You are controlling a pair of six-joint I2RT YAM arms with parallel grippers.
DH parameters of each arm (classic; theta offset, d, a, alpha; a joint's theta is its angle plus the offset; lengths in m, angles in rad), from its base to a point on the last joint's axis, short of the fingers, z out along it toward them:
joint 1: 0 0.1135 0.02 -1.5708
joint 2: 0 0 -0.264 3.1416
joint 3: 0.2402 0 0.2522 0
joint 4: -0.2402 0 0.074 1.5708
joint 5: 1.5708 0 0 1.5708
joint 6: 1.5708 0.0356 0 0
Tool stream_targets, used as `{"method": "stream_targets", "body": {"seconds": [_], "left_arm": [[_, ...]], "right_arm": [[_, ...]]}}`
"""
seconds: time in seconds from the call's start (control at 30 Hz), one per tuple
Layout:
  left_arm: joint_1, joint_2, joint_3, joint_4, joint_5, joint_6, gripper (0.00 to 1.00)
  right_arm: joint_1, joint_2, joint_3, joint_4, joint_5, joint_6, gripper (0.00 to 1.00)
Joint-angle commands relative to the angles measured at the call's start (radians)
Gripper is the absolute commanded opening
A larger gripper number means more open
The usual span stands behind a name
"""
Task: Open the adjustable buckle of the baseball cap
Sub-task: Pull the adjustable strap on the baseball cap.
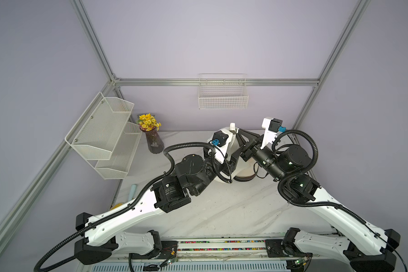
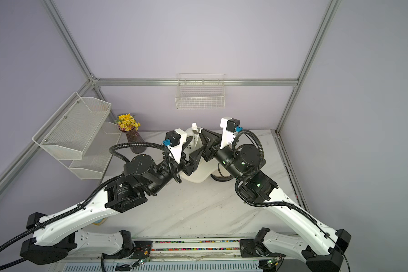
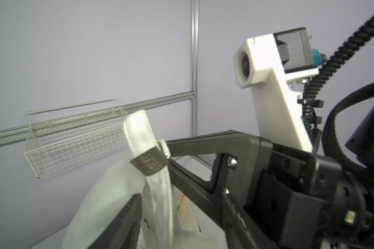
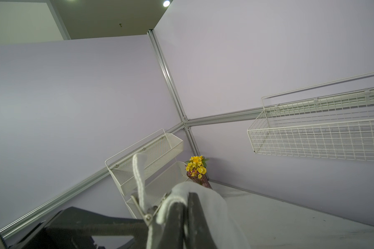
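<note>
The white baseball cap (image 1: pixel 230 143) is held up off the marble table (image 1: pixel 222 207) at the back centre. Its strap end (image 3: pixel 138 127) sticks up through the metal adjustable buckle (image 3: pixel 149 165), whose flap stands raised off the strap. The buckle (image 4: pixel 146 212) also shows in the right wrist view. My right gripper (image 4: pixel 186 196) is shut on the cap's rear band right beside the buckle. My left gripper (image 3: pixel 179 215) is open below the buckle, with the hanging strap (image 3: pixel 160 207) between its fingers (image 3: pixel 125 224). In a top view the left gripper (image 2: pixel 194 147) meets the right gripper (image 2: pixel 204 133) at the cap.
A wire basket (image 1: pixel 223 99) hangs on the back wall. A two-tier mesh shelf (image 1: pixel 104 131) is fixed to the left wall, with a vase of yellow flowers (image 1: pixel 153 139) beside it. A pale blue item (image 1: pixel 133 190) lies at the table's left edge.
</note>
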Motion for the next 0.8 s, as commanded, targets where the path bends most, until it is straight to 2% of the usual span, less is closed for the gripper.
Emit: {"method": "stream_targets", "body": {"seconds": [0.0,0.13,0.37,0.5,0.77], "left_arm": [[-0.010,-0.018,0.000,0.043,-0.029,0.047,0.57],[-0.011,-0.011,0.001,0.052,-0.057,0.069,0.49],[-0.011,-0.003,-0.005,0.082,-0.092,0.092,0.45],[-0.011,0.003,0.002,0.086,-0.102,0.107,0.39],[-0.012,0.007,0.006,0.086,-0.115,0.123,0.15]], "right_arm": [[0.006,-0.003,0.039,0.030,-0.017,-0.004,0.00],[0.008,-0.003,0.039,0.029,-0.028,-0.003,0.00],[0.020,-0.005,0.041,0.012,-0.034,-0.016,0.00],[0.027,-0.005,0.039,0.009,-0.032,-0.020,0.00],[0.042,-0.010,0.043,-0.003,-0.029,-0.034,0.00]]}}
